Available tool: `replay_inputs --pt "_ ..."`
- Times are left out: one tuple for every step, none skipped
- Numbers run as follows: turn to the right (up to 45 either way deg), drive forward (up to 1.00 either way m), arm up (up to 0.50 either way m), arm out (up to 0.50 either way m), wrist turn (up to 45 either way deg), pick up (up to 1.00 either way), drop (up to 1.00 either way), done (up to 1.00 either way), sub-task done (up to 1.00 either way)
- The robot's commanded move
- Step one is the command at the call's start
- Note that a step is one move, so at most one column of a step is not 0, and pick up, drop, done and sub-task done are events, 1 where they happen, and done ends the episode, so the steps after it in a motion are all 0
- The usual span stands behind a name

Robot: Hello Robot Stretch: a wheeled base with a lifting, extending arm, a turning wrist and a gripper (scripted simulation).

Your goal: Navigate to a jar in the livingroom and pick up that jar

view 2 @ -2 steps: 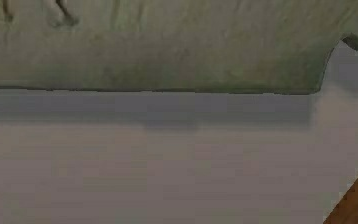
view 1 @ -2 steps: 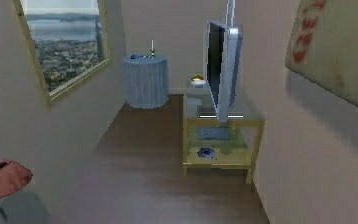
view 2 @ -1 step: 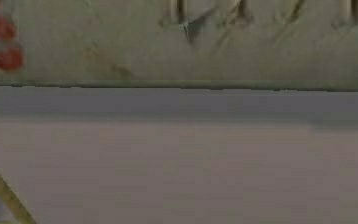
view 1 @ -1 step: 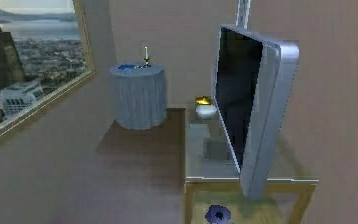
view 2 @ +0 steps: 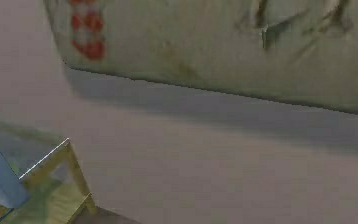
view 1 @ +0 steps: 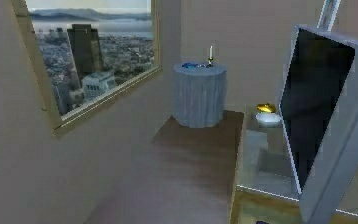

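A round table draped in grey-blue cloth stands at the far end of the room. On its top are a thin white upright thing and a small flat blue thing, too small to name. On the low stand at the forward view's right lie a small yellow thing and a white rounded thing beside it.
A large dark TV stands on the stand, close at the right. A framed window with a city view is in the left wall. Brown wood floor runs open toward the round table. In the arm side view a big wall painting hangs over the stand's corner.
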Motion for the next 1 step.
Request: replay_inputs --pt "0.0 1.0 0.0 0.0 0.0 0.0 0.0 0.0 0.0"
